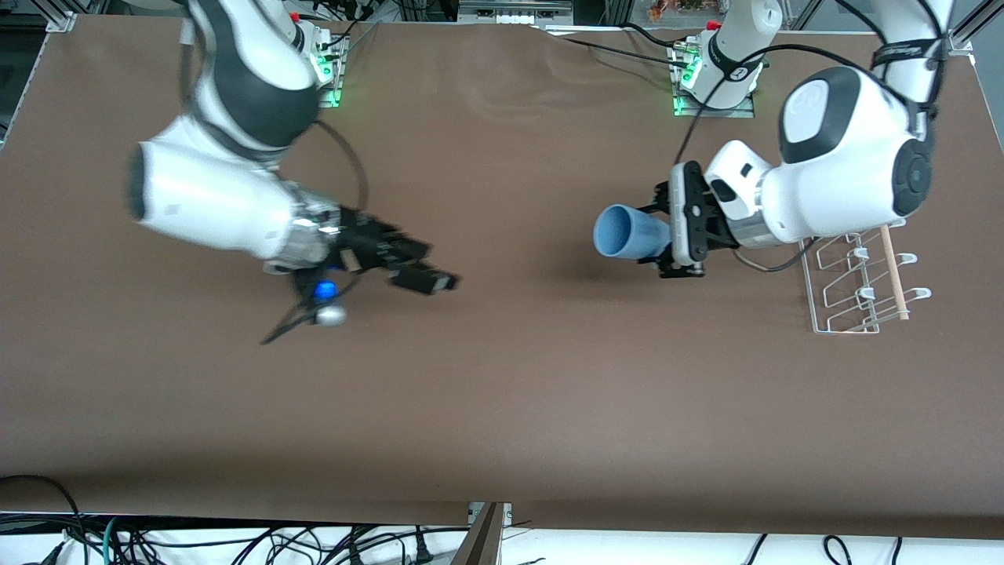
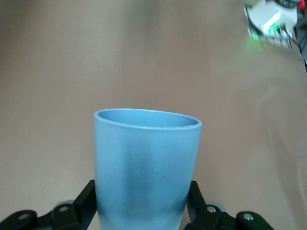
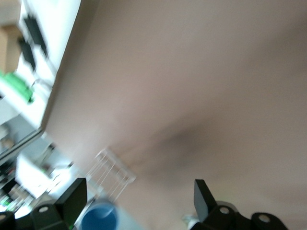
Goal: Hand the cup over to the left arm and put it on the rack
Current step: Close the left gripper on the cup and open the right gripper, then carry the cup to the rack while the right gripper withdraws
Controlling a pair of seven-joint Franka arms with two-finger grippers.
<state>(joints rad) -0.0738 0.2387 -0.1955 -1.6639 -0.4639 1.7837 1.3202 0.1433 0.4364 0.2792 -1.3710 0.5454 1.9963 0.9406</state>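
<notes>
handover looks done from where you sit: your right gripper (image 1: 427, 267) hangs over bare table (image 1: 502, 408) toward the right arm's end, fingers spread wide with nothing between them, and in its wrist view open tabletop shows between the fingers (image 3: 72, 199), with the rack and the cup farther off. treat that arm as waiting. now look toward the left arm's end: your left gripper (image 1: 667, 243) has the cup (image 1: 627, 231) clamped between its fingers, lying on its side in the air, mouth pointing toward the middle of the table. the left wrist view shows both pads (image 2: 86, 201) pressed against the cup's (image 2: 146, 167) wall. what's left is the placing. the rack (image 1: 859, 286) sits empty on the table just beside that arm's wrist, its wooden dowel (image 1: 894, 271) bare.
</notes>
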